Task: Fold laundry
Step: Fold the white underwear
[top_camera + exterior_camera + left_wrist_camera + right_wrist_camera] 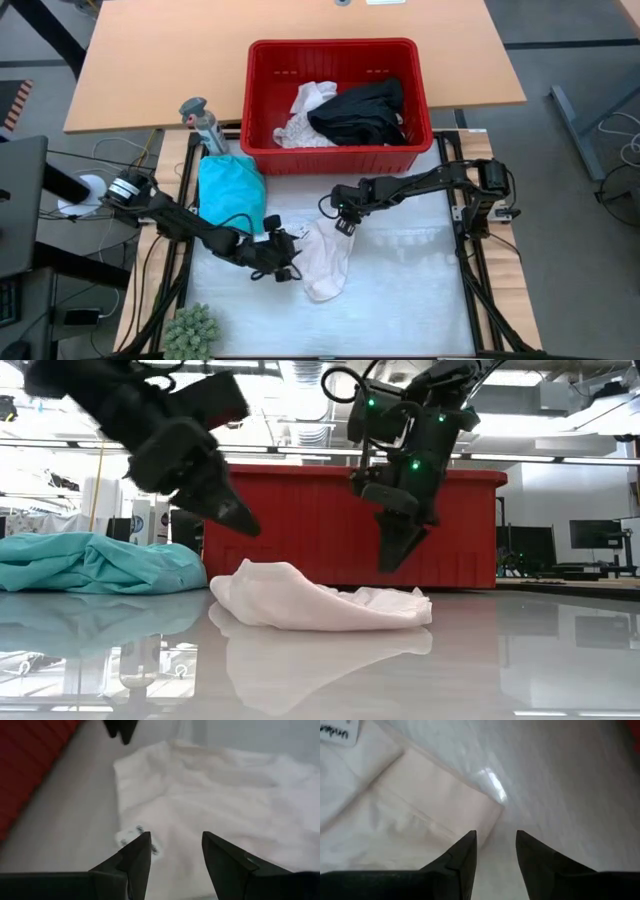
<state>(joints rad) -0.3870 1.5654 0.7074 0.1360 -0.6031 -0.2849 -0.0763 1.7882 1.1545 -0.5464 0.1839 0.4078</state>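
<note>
Hovering just above the white mat [400, 290], both grippers flank a crumpled white garment [326, 262] that lies loose on the mat. The left gripper [291, 252] sits at one edge of the cloth with its fingers [135, 862] spread apart and nothing between them — in its wrist view the cloth spreads out just ahead of the tips, a small tag showing near one finger. The right gripper [343, 224] hangs over the opposite edge, the one nearer the red basket [262, 110]; its fingers [465, 852] are parted too, empty, with a folded pale hem of the garment just in front of them and bare mat beside it. From table height, both sets of fingers point down at the cloth without touching it — the garment [318, 600] rests in a low heap between them.

Behind the left gripper, toward its arm's base, a teal garment [231, 190] lies bunched on the mat, apart from the white one. Beyond the right gripper, the basket holds a black garment [362, 112] and another white garment [303, 118] side by side. A small green plant [190, 332] stands at the mat's near corner on the left arm's side, well away from either gripper.
</note>
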